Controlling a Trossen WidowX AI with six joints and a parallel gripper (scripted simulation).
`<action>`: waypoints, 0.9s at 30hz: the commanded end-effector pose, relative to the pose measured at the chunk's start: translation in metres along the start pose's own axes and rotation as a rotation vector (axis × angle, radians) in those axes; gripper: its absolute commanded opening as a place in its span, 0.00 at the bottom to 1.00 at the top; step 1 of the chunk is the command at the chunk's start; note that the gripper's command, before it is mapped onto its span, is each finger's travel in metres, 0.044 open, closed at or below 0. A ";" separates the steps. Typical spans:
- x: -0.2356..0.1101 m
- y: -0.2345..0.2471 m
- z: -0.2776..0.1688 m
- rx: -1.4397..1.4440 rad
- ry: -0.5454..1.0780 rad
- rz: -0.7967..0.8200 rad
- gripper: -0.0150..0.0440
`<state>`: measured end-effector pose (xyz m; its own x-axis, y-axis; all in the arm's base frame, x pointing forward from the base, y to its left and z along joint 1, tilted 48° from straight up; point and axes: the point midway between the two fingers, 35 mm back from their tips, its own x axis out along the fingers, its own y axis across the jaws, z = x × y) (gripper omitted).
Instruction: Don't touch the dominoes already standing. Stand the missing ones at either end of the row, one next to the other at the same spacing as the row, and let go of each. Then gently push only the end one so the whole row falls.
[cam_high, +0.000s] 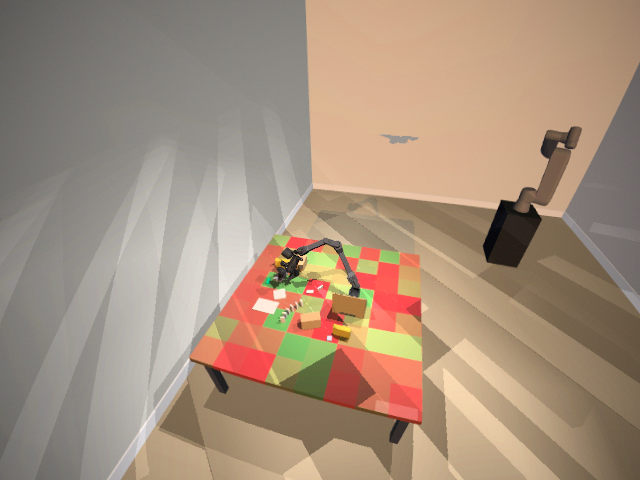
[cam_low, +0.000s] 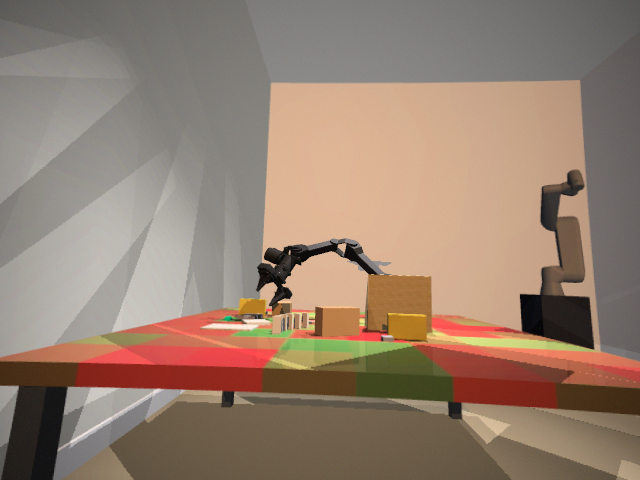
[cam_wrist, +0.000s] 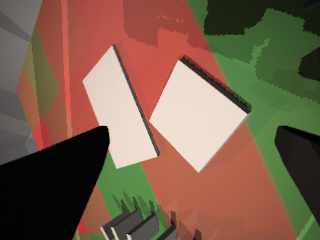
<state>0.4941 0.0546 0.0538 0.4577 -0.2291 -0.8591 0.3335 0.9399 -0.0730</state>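
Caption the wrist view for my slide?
Open black gripper hovers above two flat white cards on the checkered table.

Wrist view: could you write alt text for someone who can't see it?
Looking down past the gripper, whose dark open jaws hold nothing, two flat white cards lie side by side, slightly apart, on the red and green checkered table. At the bottom edge, the tops of a few standing dominoes show.
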 end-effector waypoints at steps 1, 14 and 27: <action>-0.011 -0.016 -0.055 -0.245 0.141 -0.195 1.00; -0.066 -0.064 -0.127 -0.838 0.396 -0.571 1.00; -0.015 -0.105 -0.133 -0.839 0.395 -0.574 1.00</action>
<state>0.3445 0.0043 0.0166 0.0676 -0.7259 -0.6845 -0.3157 0.6353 -0.7048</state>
